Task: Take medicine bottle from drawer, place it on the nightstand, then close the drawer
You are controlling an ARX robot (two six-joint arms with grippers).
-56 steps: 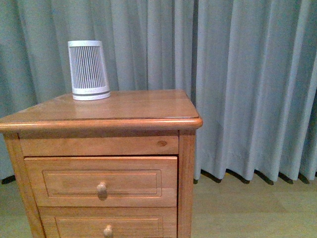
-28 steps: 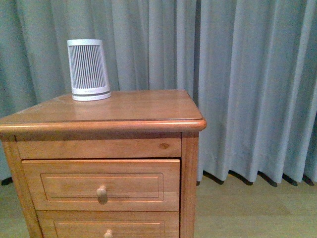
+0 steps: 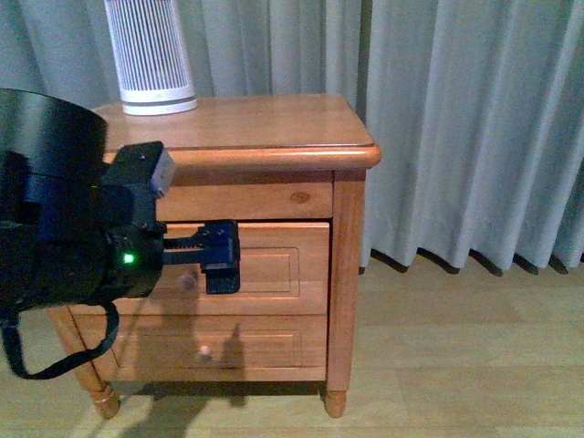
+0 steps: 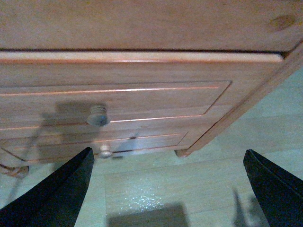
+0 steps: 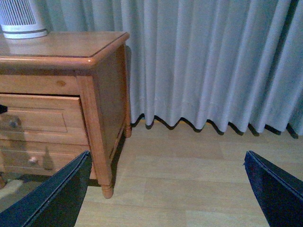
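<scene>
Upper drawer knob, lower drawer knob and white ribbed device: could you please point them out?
Upper drawer knob [image 4: 98,115], left wrist view, round front.
Lower drawer knob [image 4: 105,151], left wrist view, its head.
White ribbed device [image 3: 149,53], front view, ribbed side.

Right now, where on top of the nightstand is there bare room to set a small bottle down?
The nightstand top is bare from the white ribbed device across to its right edge and forward to its front edge. The back left corner is crowded by the device; the left arm hides the front left corner.

Before us, reddish-brown nightstand [image 3: 274,128], white device [image 3: 151,55] striped with dark slats, grey-blue curtain [image 3: 456,128], our black left gripper [image 3: 222,260].
</scene>
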